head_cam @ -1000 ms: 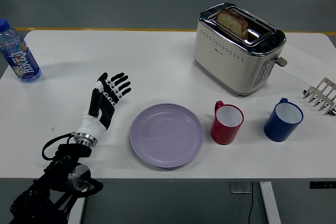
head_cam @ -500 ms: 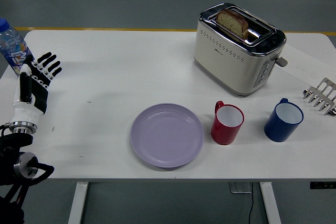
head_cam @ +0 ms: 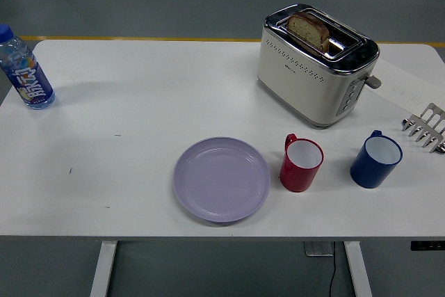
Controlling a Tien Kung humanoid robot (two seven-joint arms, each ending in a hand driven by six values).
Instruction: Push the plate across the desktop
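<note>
A round lilac plate (head_cam: pixel 221 179) lies flat on the white table (head_cam: pixel 125 151), near the front edge and a little left of centre. It holds nothing. Neither of my hands shows anywhere in the head view, and nothing touches the plate.
A red mug (head_cam: pixel 300 163) stands just right of the plate, a blue mug (head_cam: pixel 375 160) further right. A cream toaster (head_cam: pixel 316 62) with bread in its slot sits behind them. A water bottle (head_cam: pixel 25 69) stands at the far left, a metal rack (head_cam: pixel 425 126) at the right edge.
My left hand has withdrawn leftward from beside the plate and has left the picture. The plate and the other objects have not moved.
</note>
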